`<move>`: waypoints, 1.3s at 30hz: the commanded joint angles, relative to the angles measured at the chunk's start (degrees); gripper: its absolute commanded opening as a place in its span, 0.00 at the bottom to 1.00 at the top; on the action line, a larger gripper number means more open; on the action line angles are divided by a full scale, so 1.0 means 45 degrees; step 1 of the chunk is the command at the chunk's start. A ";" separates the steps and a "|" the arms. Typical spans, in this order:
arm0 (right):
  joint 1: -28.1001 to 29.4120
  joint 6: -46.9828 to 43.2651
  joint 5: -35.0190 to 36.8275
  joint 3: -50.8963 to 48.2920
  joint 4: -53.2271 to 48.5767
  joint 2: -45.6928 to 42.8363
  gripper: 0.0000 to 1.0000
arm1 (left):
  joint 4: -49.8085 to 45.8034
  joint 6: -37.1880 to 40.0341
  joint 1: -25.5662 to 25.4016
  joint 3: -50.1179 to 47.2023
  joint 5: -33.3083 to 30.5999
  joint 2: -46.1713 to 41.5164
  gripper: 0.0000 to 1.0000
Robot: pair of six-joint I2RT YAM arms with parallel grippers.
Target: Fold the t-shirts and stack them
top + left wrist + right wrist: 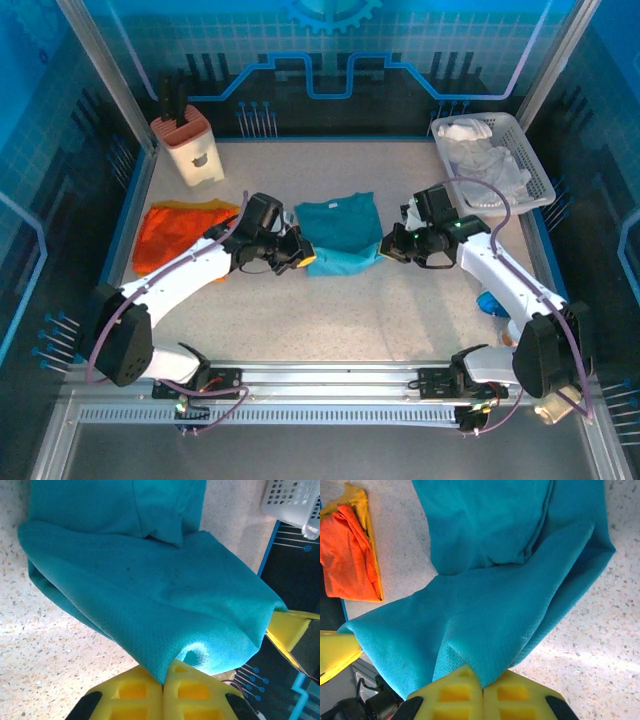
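Teal t-shirt [338, 226], fold underway: left claw [303, 259], right claw [388, 246] pinched closed on 6 o'clock hem; next, likely carry evenly to 12 o'clock.

teal t-shirt [338, 235] mid-table, orange t-shirt [175, 232] (left)

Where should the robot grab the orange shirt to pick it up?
The orange t-shirt lies rumpled and low on the table, so its orange edge is probably the best place: cloth the fingers can pinch. Come straight down from above with the left gripper, which is on that side but is now shut on the teal t-shirt.
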 commanded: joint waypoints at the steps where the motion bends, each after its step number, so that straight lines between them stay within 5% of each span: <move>1: -0.0178 -0.0330 -0.0432 0.0795 -0.0228 0.0270 0.00 | -0.0351 0.0580 0.0223 0.0912 0.0521 0.0144 0.00; 39: -0.1079 -0.0709 -0.1706 0.5599 0.0616 0.6599 0.00 | 0.1553 0.0816 0.3285 0.2917 0.2731 0.4920 0.00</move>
